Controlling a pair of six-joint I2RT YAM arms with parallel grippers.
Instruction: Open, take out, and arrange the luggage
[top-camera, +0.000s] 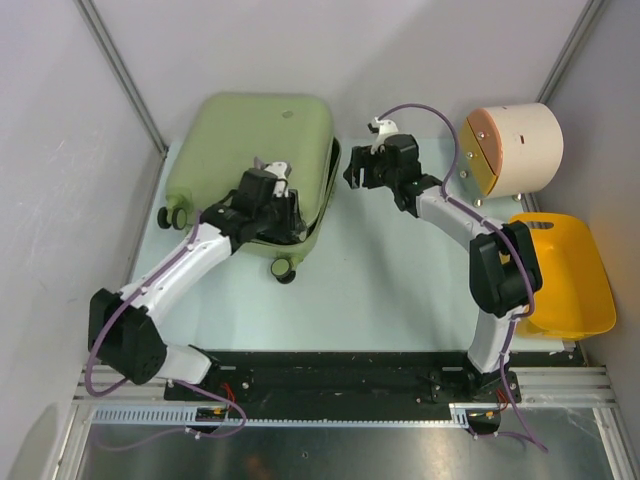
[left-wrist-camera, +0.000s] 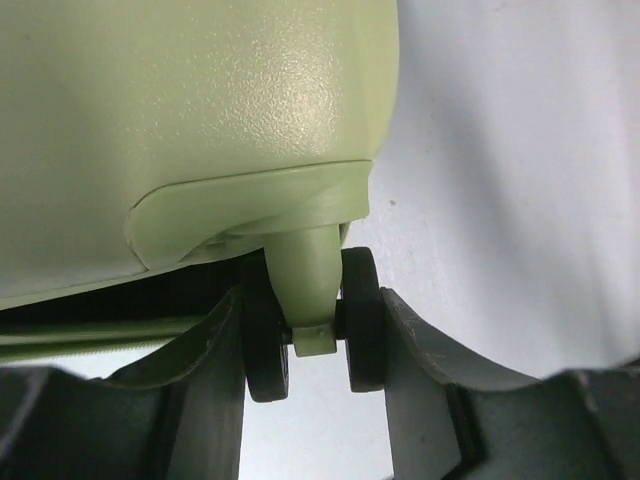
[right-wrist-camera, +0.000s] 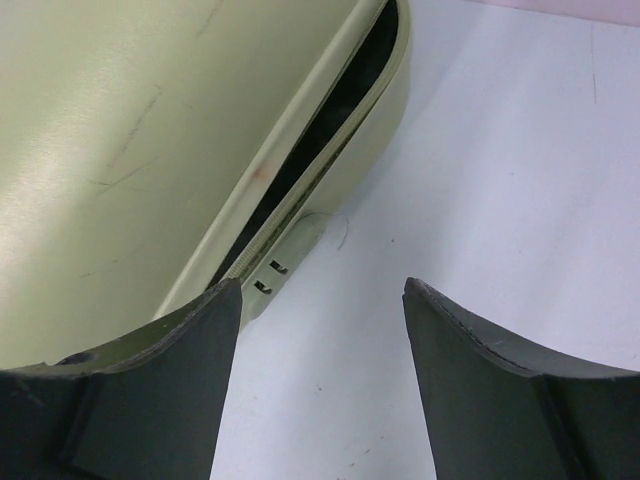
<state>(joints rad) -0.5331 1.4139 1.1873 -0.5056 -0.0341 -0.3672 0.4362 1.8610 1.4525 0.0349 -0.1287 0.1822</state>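
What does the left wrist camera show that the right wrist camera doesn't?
Only the left wrist view shows a pale green pull tab on the luggage. The pull tab sits inside the left end effector and seems to be pressed on both sides. Only the right wrist view shows a small slotted tab beside the open seam. It also shows the right end effector open and holding nothing. Both views show the pale green luggage and the white table.

luggage (top-camera: 250, 130) on table (top-camera: 400, 290) far left, drum (top-camera: 520, 145) far right, basket (top-camera: 575, 280) in front of drum
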